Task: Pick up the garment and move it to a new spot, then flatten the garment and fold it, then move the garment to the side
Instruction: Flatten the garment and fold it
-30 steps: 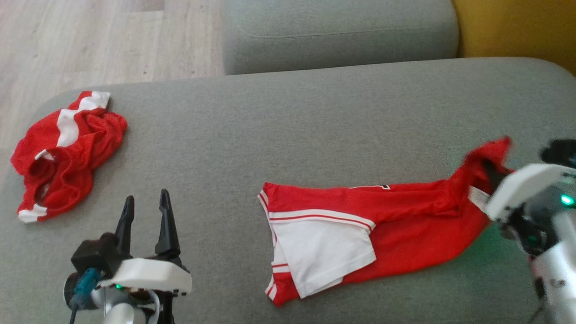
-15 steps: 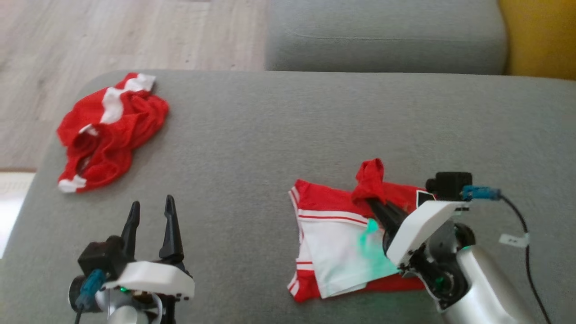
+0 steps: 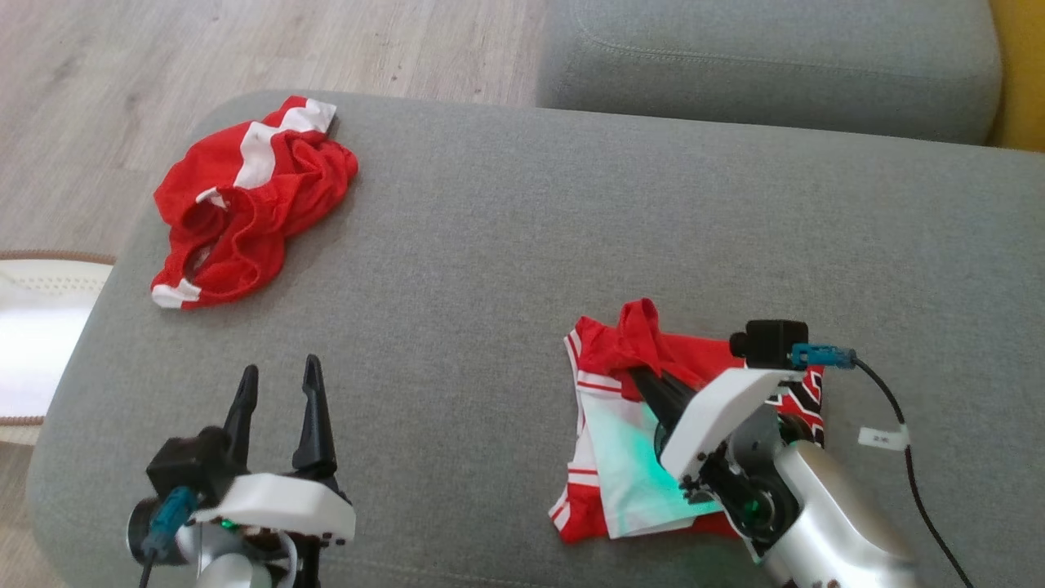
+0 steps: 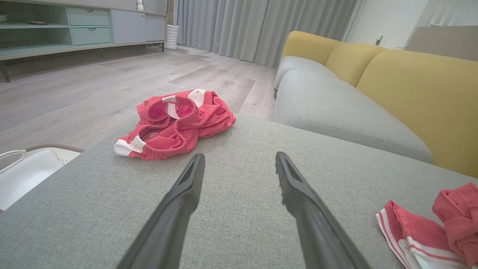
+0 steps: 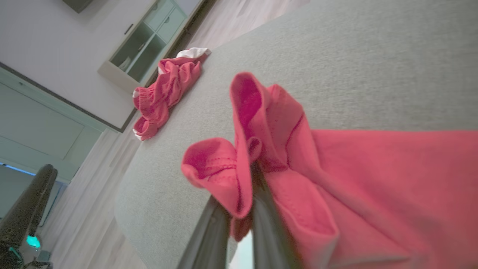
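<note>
grey sofa cushion (image 3: 490, 245), wood floor (image 3: 245, 49) beyond. red garment (image 3: 604, 351) lies half folded at cushion's near right; my right hand (image 3: 641, 374) pinches its lifted edge. left hand (image 3: 281, 367) spread, empty, near left. i should carry edge low, match hems, then let go.

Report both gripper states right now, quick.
Left gripper: open, holding nothing.
Right gripper: shut on a bunched edge of the red and white garment.
</note>
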Controlling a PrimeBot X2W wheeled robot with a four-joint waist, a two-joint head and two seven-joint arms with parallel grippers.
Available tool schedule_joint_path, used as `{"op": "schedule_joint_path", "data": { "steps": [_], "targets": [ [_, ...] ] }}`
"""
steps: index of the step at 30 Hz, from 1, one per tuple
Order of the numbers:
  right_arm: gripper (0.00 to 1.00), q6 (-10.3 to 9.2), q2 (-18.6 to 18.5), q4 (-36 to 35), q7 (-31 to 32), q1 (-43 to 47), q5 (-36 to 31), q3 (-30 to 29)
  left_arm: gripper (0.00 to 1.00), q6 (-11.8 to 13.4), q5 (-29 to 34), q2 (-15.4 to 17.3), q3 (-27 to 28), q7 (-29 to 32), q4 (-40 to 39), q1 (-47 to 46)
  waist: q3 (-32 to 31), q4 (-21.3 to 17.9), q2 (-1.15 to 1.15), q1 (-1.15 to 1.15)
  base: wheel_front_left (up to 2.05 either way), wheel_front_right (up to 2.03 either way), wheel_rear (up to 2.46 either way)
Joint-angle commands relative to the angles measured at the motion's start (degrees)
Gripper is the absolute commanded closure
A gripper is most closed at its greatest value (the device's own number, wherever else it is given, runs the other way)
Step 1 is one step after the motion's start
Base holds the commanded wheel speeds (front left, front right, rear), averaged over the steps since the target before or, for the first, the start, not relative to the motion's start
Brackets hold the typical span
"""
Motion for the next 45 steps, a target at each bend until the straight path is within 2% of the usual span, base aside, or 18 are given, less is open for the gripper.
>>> {"op": "schedule_joint_path", "data": {
  "steps": [1, 7, 8, 9, 10, 11, 12, 19, 22, 25, 29, 32, 35, 37, 38, 39, 45],
  "targets": [
    [1.00, 0.39, 1.0, -0.7, -1.2, -3.3, 0.9, 1.8, 0.00, 0.3, 0.4, -0.1, 1.6, -0.7, -1.7, -3.3, 0.2, 0.1, 0.00, 0.00, 0.00, 0.00, 0.00],
    [1.00, 0.39, 1.1, 5.0, -1.3, -5.5, 2.9, 6.1, 0.00, 0.6, 0.2, -0.1, 1.4, -0.7, -1.2, -3.7, 0.4, 0.2, 0.00, 0.00, 0.00, 0.00, 0.00],
    [0.81, 0.39, 1.1, 5.8, -1.3, -5.6, 3.4, 6.8, 0.00, 0.7, 0.2, -0.1, 1.4, -0.7, -1.1, -3.7, 0.3, 0.2, 0.00, 0.00, 0.00, 0.00, 0.00],
    [0.53, 0.39, 1.1, 6.3, -1.3, -5.7, 4.1, 7.6, 0.00, 0.7, 0.1, -0.1, 1.4, -0.7, -1.0, -3.7, 0.2, 0.2, 0.00, 0.00, 0.00, 0.00, 0.00],
    [0.15, 0.39, 1.1, 6.7, -1.4, -5.9, 4.7, 8.4, 0.00, 0.8, 0.1, -0.1, 1.5, -0.7, -0.9, -3.7, 0.2, 0.1, 0.00, 0.00, 0.00, 0.00, 0.00],
    [0.15, 0.39, 1.1, 6.7, -1.4, -5.9, 4.7, 8.4, 0.00, 0.8, 0.1, -0.1, 1.5, -0.7, -0.9, -3.7, 0.2, 0.1, 0.00, 0.00, 0.00, 0.00, 0.00],
    [0.00, 0.39, 1.1, 6.6, -1.8, -6.1, 5.4, 9.2, 0.00, 0.8, 0.1, -0.1, 1.5, -0.7, -0.9, -3.7, 0.2, 0.0, 0.00, 0.00, 0.00, 0.00, 0.00],
    [0.00, 0.39, 0.4, 0.7, -6.2, -7.5, 12.3, 11.6, 0.00, 1.1, -0.1, -0.1, 2.0, -0.7, -1.3, -3.4, -0.2, -1.7, 0.00, 0.00, 0.00, 0.00, 0.00],
    [0.00, 0.39, -2.8, -4.4, -8.7, -7.7, 15.3, 10.1, 0.00, 1.4, -0.4, -0.2, 1.9, -0.7, -1.5, -3.0, -0.4, -2.5, 0.00, 0.00, 0.00, 0.00, 0.00],
    [0.00, 0.39, -8.3, -8.1, -12.4, -7.4, 15.6, 7.0, 0.00, 1.5, -0.6, -0.2, 2.2, -0.7, -1.6, -2.8, -0.7, -3.4, 0.00, 0.00, 0.00, 0.00, 0.00],
    [0.00, 0.39, -15.6, -7.1, -16.6, -6.3, 10.3, 2.6, 0.00, 1.6, -0.7, -0.2, 2.5, -0.7, -1.9, -2.3, -1.2, -4.3, 0.00, 0.00, 0.00, 0.00, 0.00],
    [0.00, 0.39, -18.9, -1.5, -18.9, -5.7, 1.4, -0.1, 0.00, 1.5, -1.0, -0.2, 2.2, -0.7, -2.0, -2.2, -1.3, -4.8, 0.00, 0.00, 0.00, 0.00, 0.00],
    [0.00, 0.39, -16.6, 2.3, -19.8, -5.7, -4.3, -2.3, 0.00, 1.6, -1.1, -0.2, 1.9, -0.7, -2.1, -2.2, -1.2, -5.0, 0.00, 0.00, 0.00, 0.00, 0.00],
    [0.00, 0.39, -13.7, 2.3, -19.2, -5.7, -5.8, -2.3, 0.00, 1.6, -1.2, -0.2, 1.8, -0.7, -2.1, -2.3, -1.0, -5.0, 0.00, 0.00, 0.00, 0.00, 0.00],
    [0.52, 0.39, -12.2, 1.9, -18.2, -5.6, -5.6, -1.8, 0.00, 1.6, -1.1, -0.2, 1.7, -0.7, -2.1, -2.4, -1.0, -5.0, 0.00, 0.00, 0.00, 0.00, 0.00],
    [1.00, 0.39, -11.2, 1.4, -16.7, -5.4, -5.6, -0.8, 0.00, 1.5, -1.1, -0.2, 1.7, -0.7, -2.1, -2.5, -0.9, -4.9, 0.00, 0.00, 0.00, 0.00, 0.00],
    [1.00, 0.39, -7.3, 0.7, -1.4, -3.4, 0.8, 3.8, 0.00, 1.2, -1.3, -0.2, 1.3, -0.7, -1.5, -3.1, -0.6, -3.2, 0.00, 0.00, 0.00, 0.00, 0.00]
  ]
}}
